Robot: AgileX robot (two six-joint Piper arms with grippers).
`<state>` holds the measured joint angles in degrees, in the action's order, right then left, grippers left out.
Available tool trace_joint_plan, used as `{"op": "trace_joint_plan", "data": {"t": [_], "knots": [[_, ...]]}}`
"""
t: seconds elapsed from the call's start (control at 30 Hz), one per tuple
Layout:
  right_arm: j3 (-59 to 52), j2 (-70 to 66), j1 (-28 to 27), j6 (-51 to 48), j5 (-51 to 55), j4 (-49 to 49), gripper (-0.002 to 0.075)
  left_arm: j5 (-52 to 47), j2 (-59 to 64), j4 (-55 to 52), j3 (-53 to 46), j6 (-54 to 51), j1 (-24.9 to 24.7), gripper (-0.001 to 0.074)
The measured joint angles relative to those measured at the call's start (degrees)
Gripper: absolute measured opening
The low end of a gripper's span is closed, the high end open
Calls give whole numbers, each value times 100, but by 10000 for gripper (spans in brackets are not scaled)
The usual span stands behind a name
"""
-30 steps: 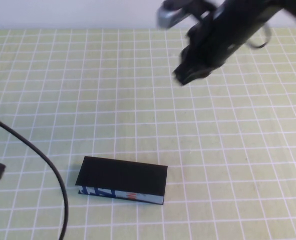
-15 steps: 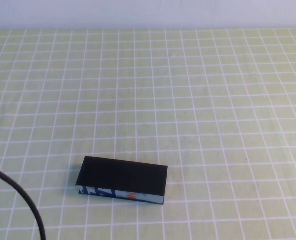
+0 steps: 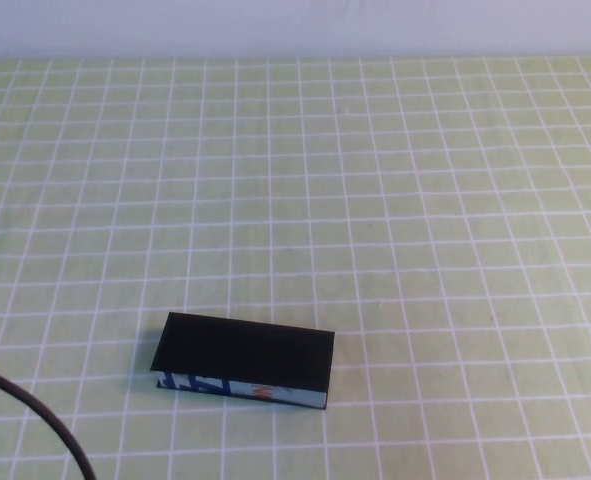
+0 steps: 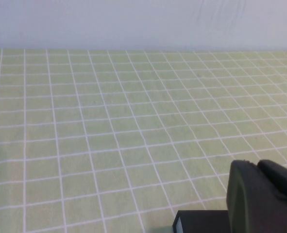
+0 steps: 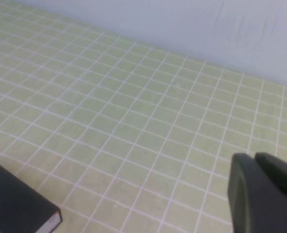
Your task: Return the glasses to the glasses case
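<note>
The glasses case [image 3: 245, 360] is a flat black box with its lid down and a blue, white and orange front edge, lying on the green checked cloth at the near centre. The glasses are not in view. My left gripper [image 4: 258, 166] is shut and empty, held high above the table, well away from the case [image 4: 199, 222]. My right gripper [image 5: 255, 158] is shut and empty above bare cloth, with an end of the case [image 5: 17, 204] off to its side. Neither gripper shows in the high view.
The left arm's black cable [image 3: 35, 420] curves across the near left corner of the table. A pale wall [image 3: 295, 25] runs along the table's far edge. The green checked cloth [image 3: 375, 200] covers the whole table.
The right arm, over the far right of the table a second ago, has left the high view. The left arm's cable has shifted further toward the near left corner. The case has not moved.
</note>
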<state>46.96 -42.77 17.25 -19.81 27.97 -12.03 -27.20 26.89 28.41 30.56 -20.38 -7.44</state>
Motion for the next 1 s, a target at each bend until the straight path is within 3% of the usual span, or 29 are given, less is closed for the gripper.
{"op": "trace_joint_plan", "data": {"t": [0.43, 1.0], "knots": [[-2264, 2449, -10, 0, -541, -406, -16, 155, -8, 194, -83, 3, 0, -1], [-2507, 2995, -10, 0, -514, -411, -16, 145, -8, 208, -83, 13, 0, -1]]}}
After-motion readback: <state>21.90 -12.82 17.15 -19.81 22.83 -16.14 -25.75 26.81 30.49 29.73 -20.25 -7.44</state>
